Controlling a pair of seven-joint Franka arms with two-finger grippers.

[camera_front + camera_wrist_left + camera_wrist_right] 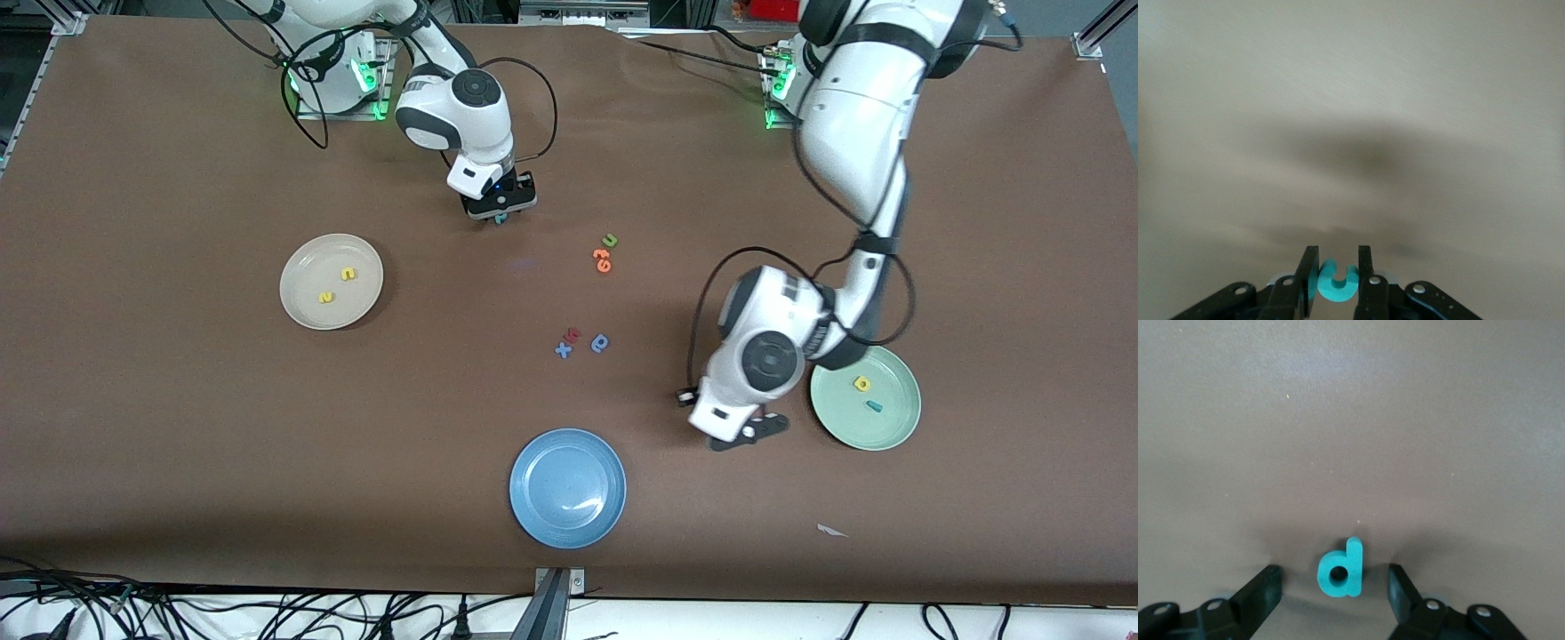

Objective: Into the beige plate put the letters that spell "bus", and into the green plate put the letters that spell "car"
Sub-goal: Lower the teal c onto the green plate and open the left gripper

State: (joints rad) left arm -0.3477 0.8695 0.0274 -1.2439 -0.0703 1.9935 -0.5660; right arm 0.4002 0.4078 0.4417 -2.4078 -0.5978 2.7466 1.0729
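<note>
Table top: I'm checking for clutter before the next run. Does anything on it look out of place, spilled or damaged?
One thing: a small white scrap lies on the brown table, nearer to the front camera than the green plate. It is neither a letter nor a plate, so it looks like stray litter. Nothing looks spilled or broken.

No printed text or labels; only foam letters, including green u (610, 240), blue x (563, 350), teal d (1341, 570).
</note>
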